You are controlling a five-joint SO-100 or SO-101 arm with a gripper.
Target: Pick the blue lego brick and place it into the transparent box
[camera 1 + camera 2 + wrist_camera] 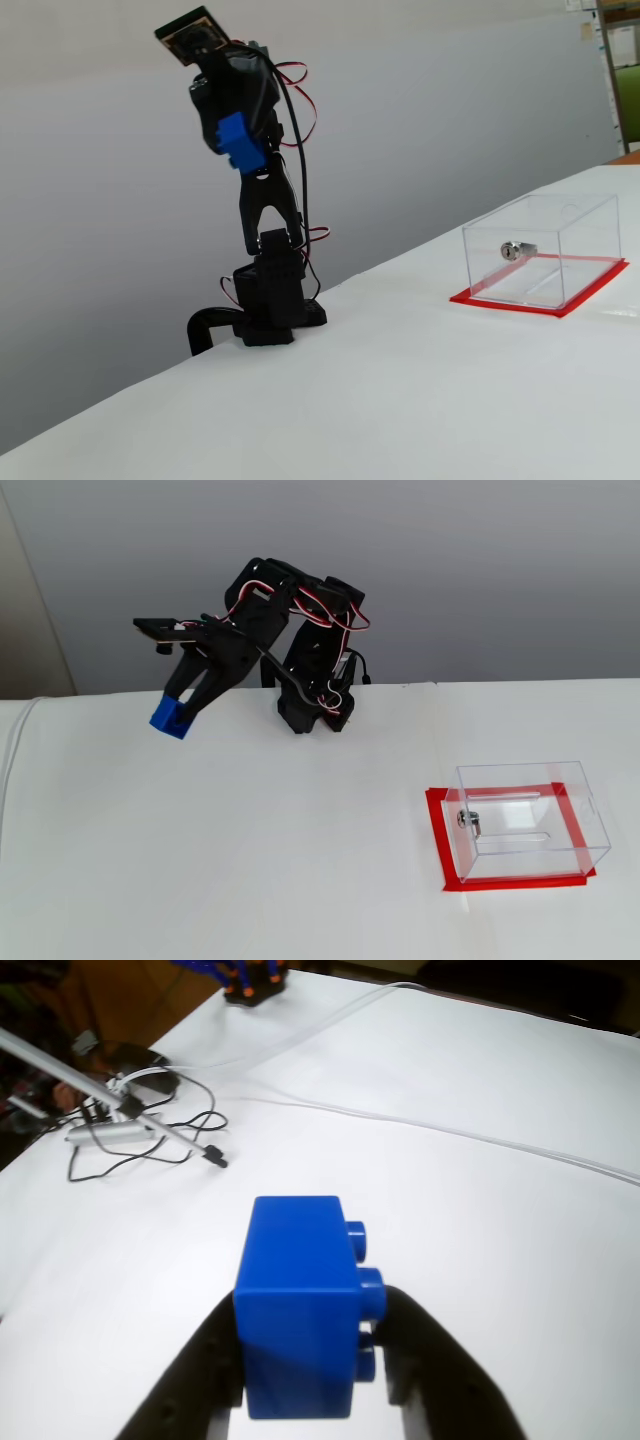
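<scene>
Black two-finger gripper (pixel 305 1385) clamped on the small bright blue plastic lego brick (pixel 300 1305), brick lifted clear of the white table (pixel 250 860) — arm folded high over its base, clear plastic box (pixel 530 815) on red base well apart at four o'clock in a fixed view.

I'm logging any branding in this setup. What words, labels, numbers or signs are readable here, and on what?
None can be read in any view.
The blue lego brick held between the gripper fingers: plain faces and studs, no lettering visible.
The transparent box and its silver lock: no legible marking; the lock is too small to tell.
</scene>
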